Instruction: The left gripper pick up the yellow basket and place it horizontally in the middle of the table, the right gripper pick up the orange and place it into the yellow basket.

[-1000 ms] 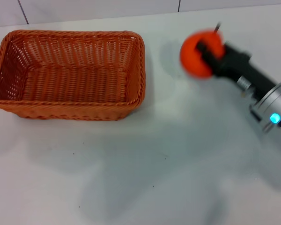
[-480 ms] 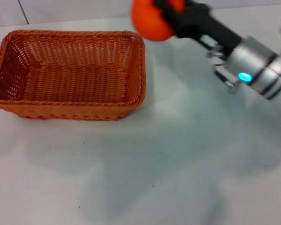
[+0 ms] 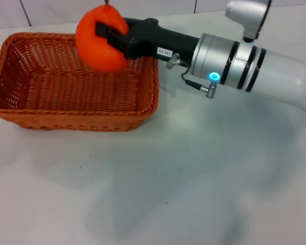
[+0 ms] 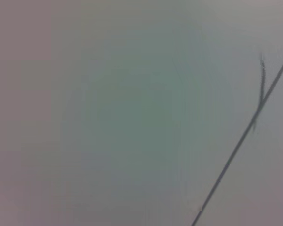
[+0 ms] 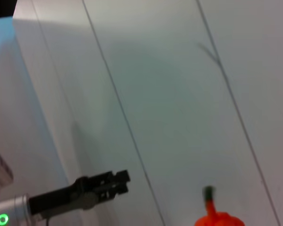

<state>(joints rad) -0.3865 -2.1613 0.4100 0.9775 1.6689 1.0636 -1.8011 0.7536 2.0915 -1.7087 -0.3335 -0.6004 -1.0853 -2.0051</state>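
Note:
The basket [image 3: 66, 118], orange-brown wicker, stands lengthwise across the left half of the white table. My right gripper [image 3: 106, 37] is shut on the orange [image 3: 94, 53] and holds it in the air over the basket's far right part. The orange's knob and dark stem also show in the right wrist view [image 5: 216, 219]. My left gripper [image 5: 114, 182] shows only in the right wrist view, far off on a silver arm with a green light, held up in front of the tiled wall. It is out of the head view.
The white table [image 3: 194, 173] stretches in front of and to the right of the basket. A tiled wall [image 3: 107, 7] runs along the back edge. My right arm [image 3: 245, 66] reaches across the table's far right.
My right gripper has carried the orange up and to the left, from the table right of the basket to above the basket's far right part. The basket has not moved.

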